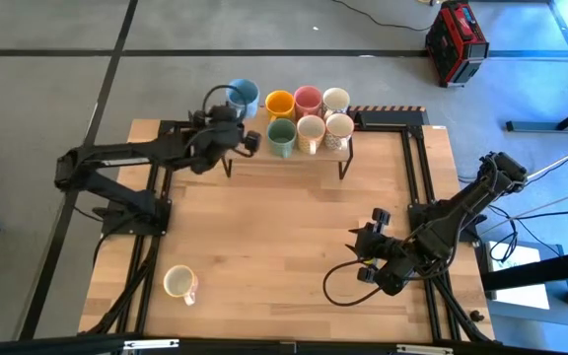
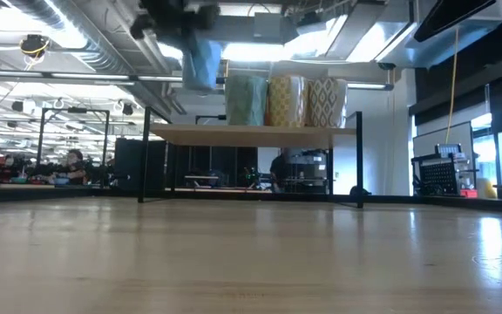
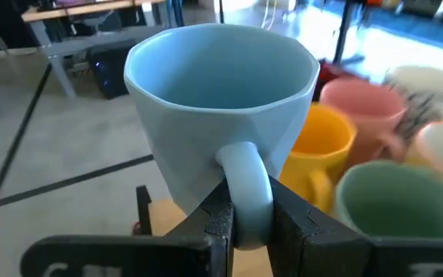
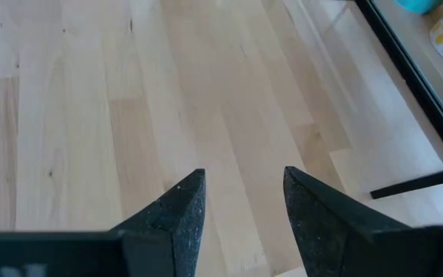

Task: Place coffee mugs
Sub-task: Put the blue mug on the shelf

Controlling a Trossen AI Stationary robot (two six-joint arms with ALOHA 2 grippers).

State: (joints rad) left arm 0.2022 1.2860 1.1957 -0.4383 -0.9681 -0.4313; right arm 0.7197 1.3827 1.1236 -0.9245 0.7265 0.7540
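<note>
Light blue mug [image 1: 244, 96] gripped by its handle in the left claw [image 1: 227, 111], fingers [image 3: 220, 223] clenched on either side of the handle, held upright at the left end of the raised shelf [image 2: 251, 133] at the counter's [image 1: 284, 237] far edge, just beside the orange-yellow mug [image 1: 280, 104]. Six mugs standing on the shelf in two rows: orange-yellow, pink mug [image 1: 308, 100] and white mug [image 1: 336, 99] behind; green mug [image 1: 282, 135], cream mug [image 1: 311, 132] and patterned mug [image 1: 339, 128] in front. The light blue mug does not touch the shelf. One more cream mug with pink rim [image 1: 179, 284] standing upright near the counter's front left corner, well apart from the rest. Right claw [image 1: 367, 240] released, fingers [image 4: 177, 211] parted over bare wood at the counter's right side, holding nothing.
</note>
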